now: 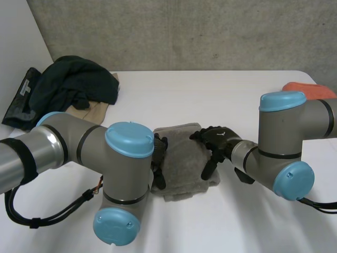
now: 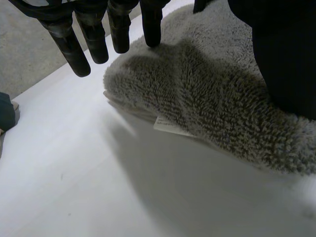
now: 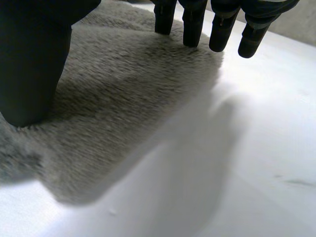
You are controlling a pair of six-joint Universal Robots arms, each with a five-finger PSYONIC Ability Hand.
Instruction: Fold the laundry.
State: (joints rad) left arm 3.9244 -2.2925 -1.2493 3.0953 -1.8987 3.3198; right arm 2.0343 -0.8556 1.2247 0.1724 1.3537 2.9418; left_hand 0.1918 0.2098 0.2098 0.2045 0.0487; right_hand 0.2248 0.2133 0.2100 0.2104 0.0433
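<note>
1. Left hand (image 2: 96, 42): fingers straight and spread, gripping nothing. The fingertips come down at the left edge of the grey towel (image 1: 184, 155), one tip touching the fluff, and the thumb (image 2: 281, 54) hangs over the top of it.
2. Right hand (image 3: 193, 24): same story on the right edge. Fingers are straight and apart with their tips at the towel's rim, and the thumb (image 3: 29, 64) is set down on the fluff. No pinch, nothing clamped.
3. The towel sits mid-table on the near side, between the two hands, already doubled into a thick, compact pad. A white label (image 2: 170, 126) peeks out under its edge by the left fingertips.
4. My read: this is the squaring-up and pressing of a finished fold, not a fresh grasp.
5. Next call: if one more fold is wanted, one hand must pinch an edge and carry it over while the other pins the pad. Otherwise both hands lift clear.
6. Further out on the white table (image 1: 210, 95): a dark heap of clothes (image 1: 73, 84) lies on a beige cloth (image 1: 95, 112) at the far left, and an orange cloth (image 1: 310, 89) at the far right. The left arm looks better placed for the heap.
</note>
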